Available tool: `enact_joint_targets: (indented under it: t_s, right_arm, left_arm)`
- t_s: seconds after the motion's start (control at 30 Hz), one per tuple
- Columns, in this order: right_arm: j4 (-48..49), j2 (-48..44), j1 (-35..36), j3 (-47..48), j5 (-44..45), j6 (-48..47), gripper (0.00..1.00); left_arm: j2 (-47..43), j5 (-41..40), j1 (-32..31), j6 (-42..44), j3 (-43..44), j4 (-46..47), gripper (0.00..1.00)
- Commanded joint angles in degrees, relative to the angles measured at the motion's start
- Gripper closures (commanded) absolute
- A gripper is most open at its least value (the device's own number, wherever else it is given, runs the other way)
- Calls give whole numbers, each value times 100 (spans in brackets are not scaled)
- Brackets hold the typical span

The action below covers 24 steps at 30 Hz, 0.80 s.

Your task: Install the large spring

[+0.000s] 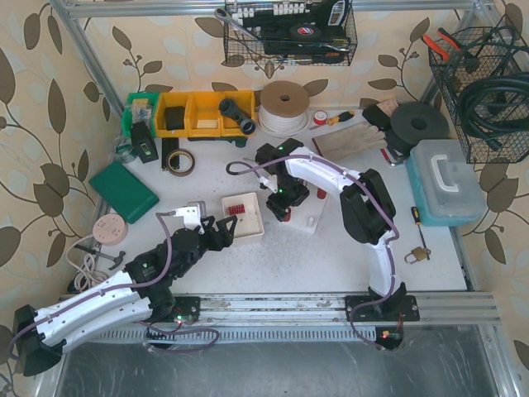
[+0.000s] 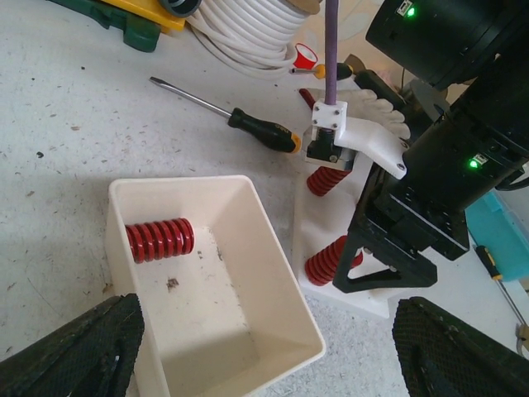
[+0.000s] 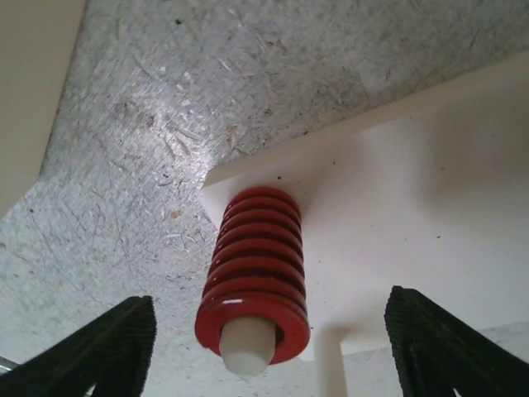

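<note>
In the right wrist view alone, peg point(image 3: 246, 346) fills spring point(image 3: 254, 265).

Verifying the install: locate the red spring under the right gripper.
In the right wrist view, the red spring stands on a white peg at the left corner of the white base plate, between the open fingers of the right gripper.

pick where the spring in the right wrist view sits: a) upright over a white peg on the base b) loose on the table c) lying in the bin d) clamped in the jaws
a: the spring stands around the white peg, whose tip shows through its top coil, on the white base.
</note>
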Motion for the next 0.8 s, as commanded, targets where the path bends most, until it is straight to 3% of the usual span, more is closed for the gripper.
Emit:
enact_joint_targets:
  t_s: [0.0,0.1,0.3,0.53,0.6,0.7,0.77]
  right_arm:
    - [102,-248,4,-175,141,112,21]
    - [217,-477,4,-226,169,207,20]
    - [842,-1319,4,-365,410,833,27]
    - [1964,-1898,485,-612,77,1851,53]
    - [2328,-1870,708,-694,36,2110,65]
    - [2829,-1610,948,-785,-37,2417,91]
    - [3047,-1349,1030,-733,-131,2536,96]
  left_arm:
    - [50,-171,-43,-59,165,-29,15]
    - [53,-150,-42,-59,165,-29,14]
    - [-38,-242,-42,-277,192,-240,13]
    - [-153,-530,-43,-528,368,-832,12]
    - [-321,-722,-43,-648,448,-1164,12]
    - [-653,-1188,-43,-1042,597,-1978,11]
    - [-868,-1425,-43,-1064,718,-2390,11]
